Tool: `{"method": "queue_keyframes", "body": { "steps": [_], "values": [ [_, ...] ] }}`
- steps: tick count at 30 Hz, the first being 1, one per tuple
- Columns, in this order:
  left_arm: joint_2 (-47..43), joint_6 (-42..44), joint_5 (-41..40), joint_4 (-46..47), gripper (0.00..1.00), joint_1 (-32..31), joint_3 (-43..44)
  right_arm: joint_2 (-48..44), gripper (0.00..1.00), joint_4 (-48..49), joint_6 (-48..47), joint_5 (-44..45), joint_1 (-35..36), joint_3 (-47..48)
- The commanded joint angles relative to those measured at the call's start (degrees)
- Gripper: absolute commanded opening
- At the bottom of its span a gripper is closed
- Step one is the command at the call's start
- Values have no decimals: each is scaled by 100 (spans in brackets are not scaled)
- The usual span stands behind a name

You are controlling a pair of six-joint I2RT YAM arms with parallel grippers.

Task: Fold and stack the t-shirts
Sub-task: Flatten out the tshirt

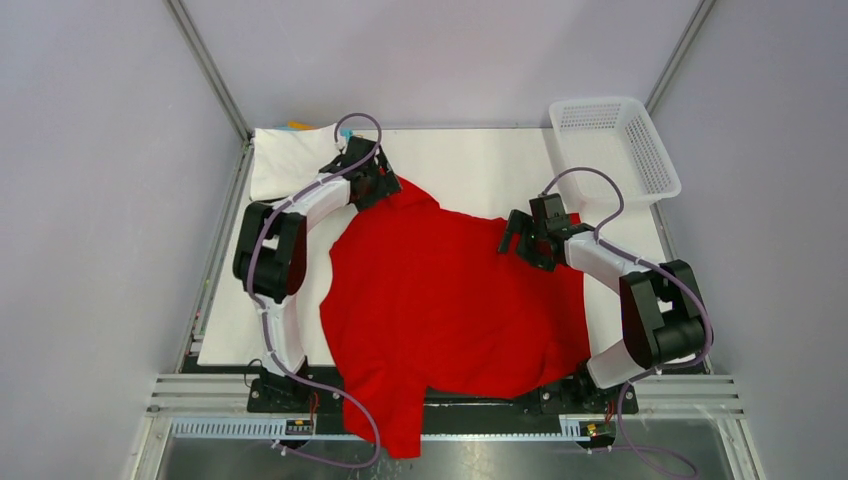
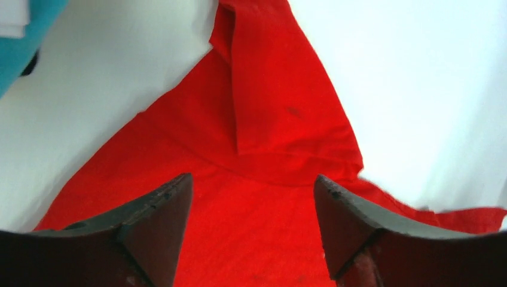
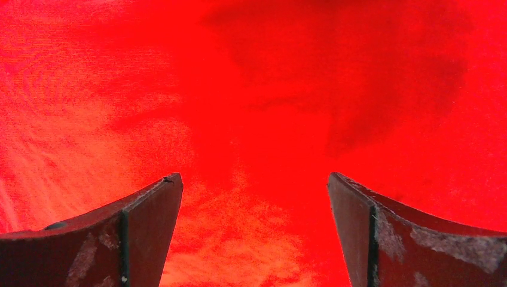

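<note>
A bright red t-shirt (image 1: pixel 440 300) lies spread over the white table, its lower part hanging over the near edge. My left gripper (image 1: pixel 378 183) is open just above the shirt's far left corner, where a folded flap of red cloth (image 2: pixel 275 119) shows ahead of the jaws. My right gripper (image 1: pixel 512 240) is open over the shirt's right side, and red cloth (image 3: pixel 257 119) fills its wrist view. A stack of folded shirts, white (image 1: pixel 285 160) on top with cyan and orange edges peeking out, sits at the far left corner. Its cyan shirt (image 2: pixel 24 42) shows in the left wrist view.
A white plastic mesh basket (image 1: pixel 612 145) stands at the far right corner. The white table surface (image 1: pixel 470 165) shows behind the red shirt. Grey walls and metal frame rails enclose the table.
</note>
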Motion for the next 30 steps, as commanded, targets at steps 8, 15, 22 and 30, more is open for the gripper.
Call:
{"method": "queue_keyframes", "body": {
  "steps": [8,15,22,30],
  "values": [
    [1080,-173,308,23,49,47,1099,287,99,52,-173,-29,-16,111],
    [1120,-149,191,33,45,47,950,335,99,9,-214,48,-16,148],
    [1307,-184,220,-111,41,47,1051,374,99,-57,-244,94,-16,185],
    [1355,-260,354,-30,34,47,1017,432,99,-89,-255,91,-15,232]
  ]
}}
